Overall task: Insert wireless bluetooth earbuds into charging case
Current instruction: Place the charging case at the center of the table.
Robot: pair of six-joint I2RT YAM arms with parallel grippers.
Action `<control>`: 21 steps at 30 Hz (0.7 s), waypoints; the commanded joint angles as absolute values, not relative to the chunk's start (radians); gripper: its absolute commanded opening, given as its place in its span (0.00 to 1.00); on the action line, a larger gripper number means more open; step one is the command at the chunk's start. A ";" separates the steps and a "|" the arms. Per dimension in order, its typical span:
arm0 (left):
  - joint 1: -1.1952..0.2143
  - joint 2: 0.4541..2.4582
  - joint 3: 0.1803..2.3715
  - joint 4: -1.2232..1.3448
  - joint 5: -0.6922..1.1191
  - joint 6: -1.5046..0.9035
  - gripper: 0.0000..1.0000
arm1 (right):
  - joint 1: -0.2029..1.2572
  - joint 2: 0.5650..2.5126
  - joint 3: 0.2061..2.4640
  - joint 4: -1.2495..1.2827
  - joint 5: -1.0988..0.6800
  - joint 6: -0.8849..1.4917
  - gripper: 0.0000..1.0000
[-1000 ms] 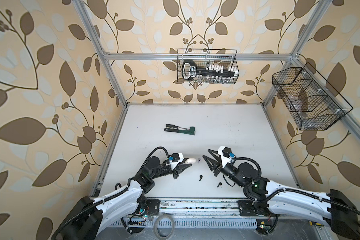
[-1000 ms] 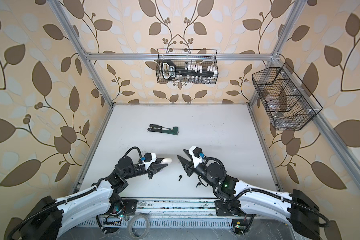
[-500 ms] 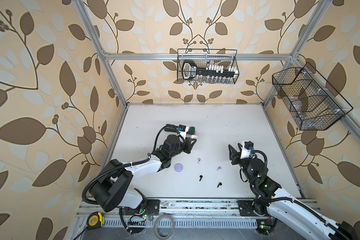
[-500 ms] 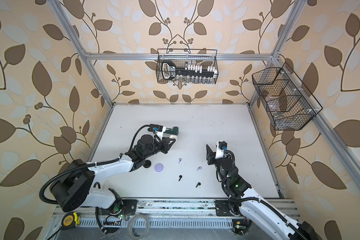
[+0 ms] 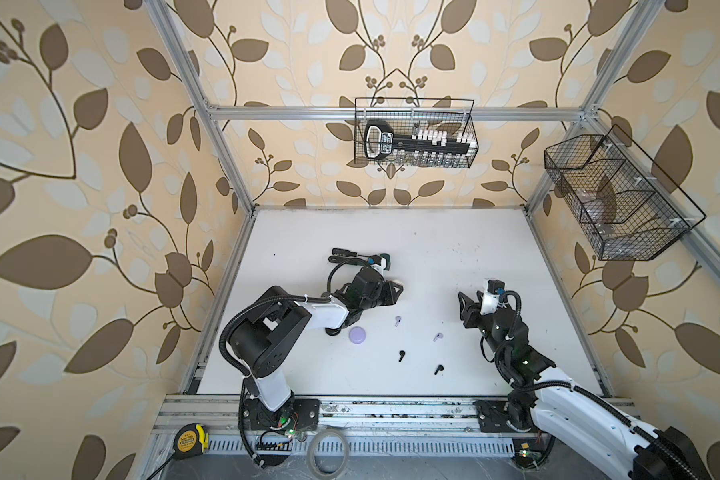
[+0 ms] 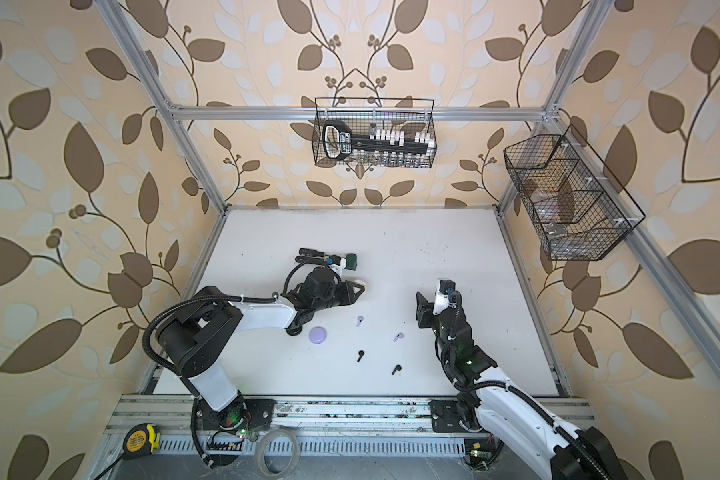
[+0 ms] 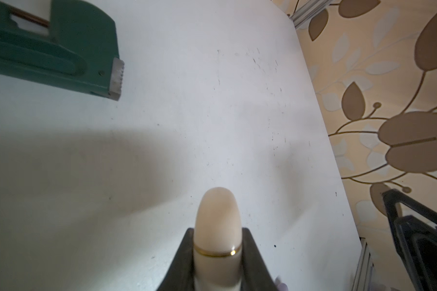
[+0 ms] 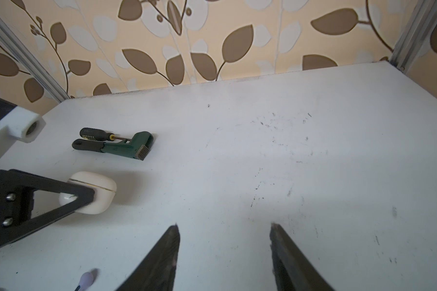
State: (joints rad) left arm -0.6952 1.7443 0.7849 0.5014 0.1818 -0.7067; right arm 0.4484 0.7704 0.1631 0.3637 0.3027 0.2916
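Note:
My left gripper (image 7: 217, 230) is shut on a cream charging case (image 7: 218, 221) with a gold band, held just above the table behind the centre; the case (image 8: 96, 191) also shows in the right wrist view. Two lilac earbuds (image 5: 397, 320) (image 5: 436, 336) and two black earbuds (image 5: 401, 355) (image 5: 438, 368) lie loose on the white table in both top views. A round lilac case (image 5: 358, 335) sits shut beside the left arm. My right gripper (image 8: 225, 226) stands open and empty at the right, apart from the buds.
A green pipe wrench (image 8: 126, 147) and a black-handled screwdriver (image 5: 346, 252) lie just behind the left gripper. Wire baskets hang on the back wall (image 5: 414, 137) and the right wall (image 5: 616, 199). A tape measure (image 5: 188, 436) lies on the front rail.
The left arm has carried the cream case from the front centre back towards the wrench. The right arm has swung out to the right and its jaws have opened wider.

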 commanded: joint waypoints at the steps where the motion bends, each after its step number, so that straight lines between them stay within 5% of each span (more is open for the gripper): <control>1: -0.746 1.773 0.856 0.515 0.176 -0.768 0.00 | 0.445 0.769 0.182 0.399 0.275 0.296 0.59; 21: -0.927 1.906 0.870 0.577 -0.007 -0.969 0.00 | 0.445 0.735 0.163 0.405 0.259 0.296 0.62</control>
